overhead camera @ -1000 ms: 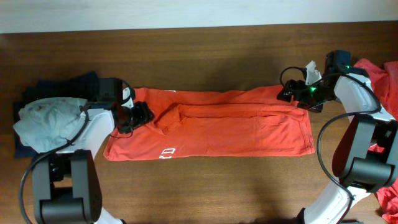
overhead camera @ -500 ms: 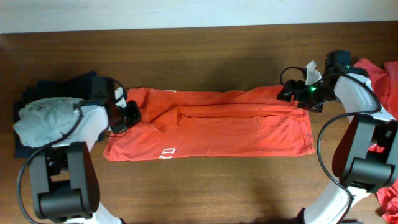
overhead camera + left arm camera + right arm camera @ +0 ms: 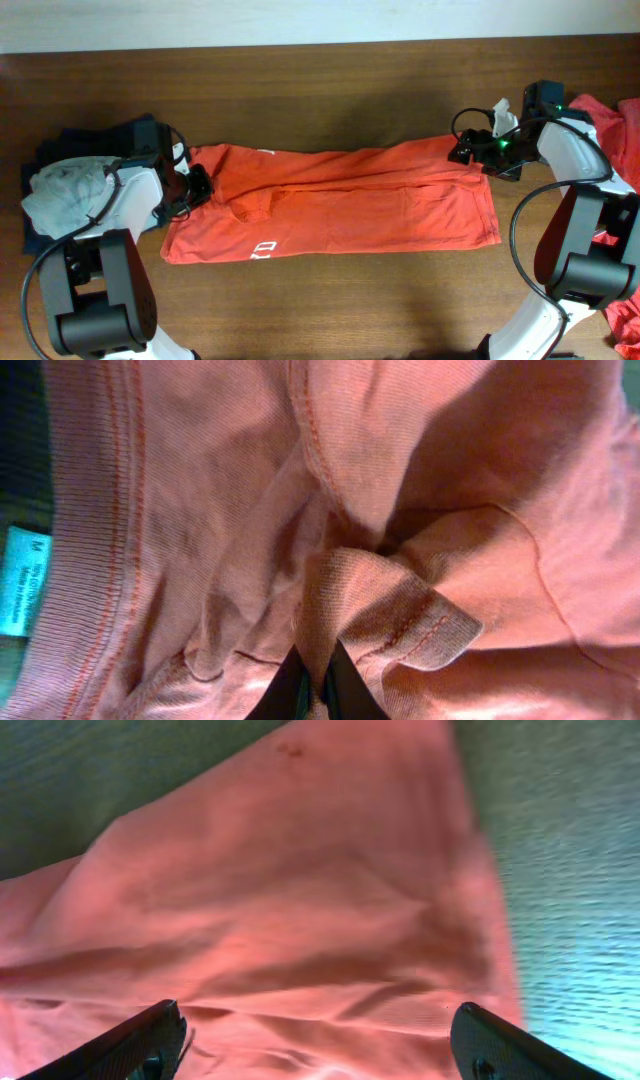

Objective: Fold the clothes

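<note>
Overhead: orange-red T-shirt [image 3: 380,205] spread along the surface [image 3: 350,90].
The left fingers [image 3: 283,698] clamp its bunched cloth; the right fingers [image 3: 500,1045] stand apart over its far right corner.

Left gripper [image 3: 199,185], mine: shifted further left, dragging the orange-red cotton T-shirt [image 3: 380,205] along; its upper fold pulled flatter.

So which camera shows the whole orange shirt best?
The overhead view: the orange shirt lies stretched out on the table, edge to edge. The left wrist view shows only bunched cloth up close; the right wrist view shows only one corner.
</note>
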